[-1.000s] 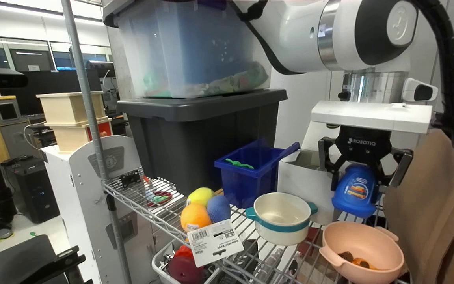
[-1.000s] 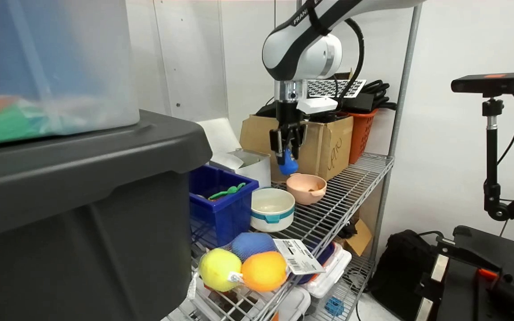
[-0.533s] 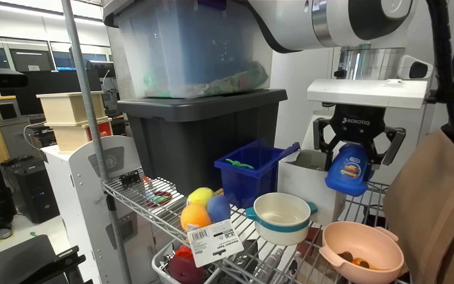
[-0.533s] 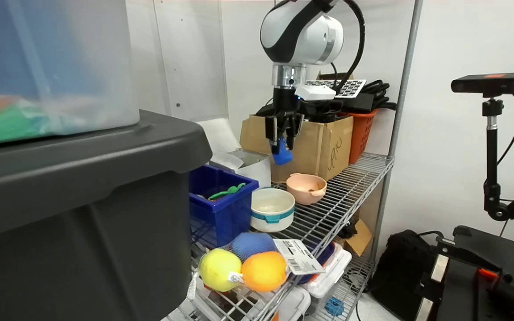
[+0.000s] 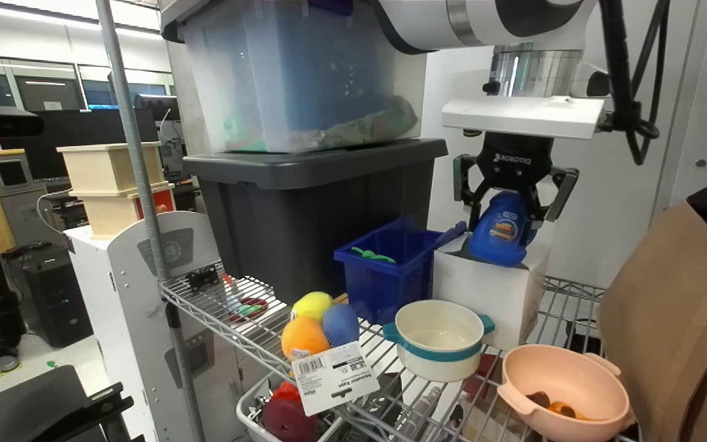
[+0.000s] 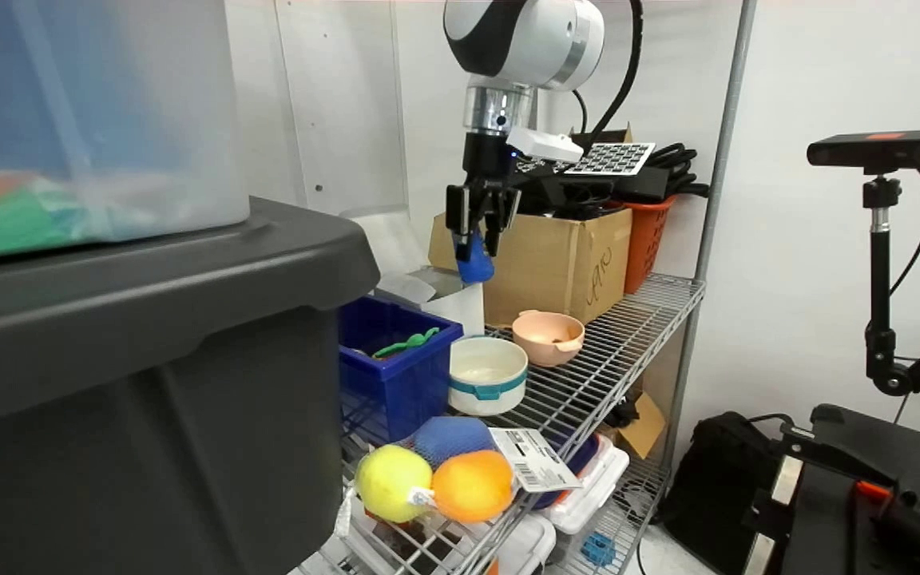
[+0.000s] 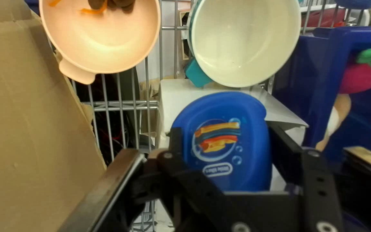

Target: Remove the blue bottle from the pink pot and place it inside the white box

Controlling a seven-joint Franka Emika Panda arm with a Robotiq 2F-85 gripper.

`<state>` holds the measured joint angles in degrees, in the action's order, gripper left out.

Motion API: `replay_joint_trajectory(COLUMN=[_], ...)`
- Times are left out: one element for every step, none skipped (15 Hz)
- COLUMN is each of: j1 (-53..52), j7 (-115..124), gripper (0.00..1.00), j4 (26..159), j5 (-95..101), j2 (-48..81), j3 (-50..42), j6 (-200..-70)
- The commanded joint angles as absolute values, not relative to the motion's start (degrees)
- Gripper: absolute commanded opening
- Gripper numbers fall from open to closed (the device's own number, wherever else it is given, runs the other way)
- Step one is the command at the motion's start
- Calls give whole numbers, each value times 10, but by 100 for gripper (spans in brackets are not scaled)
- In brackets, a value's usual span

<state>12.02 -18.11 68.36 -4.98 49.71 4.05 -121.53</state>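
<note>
The gripper (image 5: 504, 226) pinched the blue bottle (image 5: 498, 234) between its fingers (image 7: 285, 141) over the white box (image 5: 479, 294). The pink pot (image 5: 565, 371) stood nearer the shelf's (image 6: 636, 323) front edge.

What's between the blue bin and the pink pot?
A white-and-teal bowl sits between bin and pot in the wrist view and both exterior views.

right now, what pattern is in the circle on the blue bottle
Orange, yellow, red and dark-blue stripes on the blue bottle, clearest in the wrist view.
</note>
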Motion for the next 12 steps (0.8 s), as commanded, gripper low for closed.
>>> replay_joint_trajectory(j1=[113,110,107,104,102,101,99,98,96,95,93,92], j7=[-191,-191,-191,-190,-190,-191,-190,-189,-188,-185,-183,-181], gripper=[42,42,42,42,42,42,42,42,42,42,42,42], j4=[713,715,713,714,714,717,717,710,706,694,689,681], j5=[-63,-64,-63,-63,-63,-64,-64,-64,-64,-64,-63,-63], j2=[469,467,468,467,466,464,465,468,470,480,484,491], j3=[49,50,51,51,52,54,54,55,55,54,53,53], j6=[-1231,-1234,-1235,-1240,-1243,-1248,-1252,-1254,-1254,-1256,-1257,-1260])
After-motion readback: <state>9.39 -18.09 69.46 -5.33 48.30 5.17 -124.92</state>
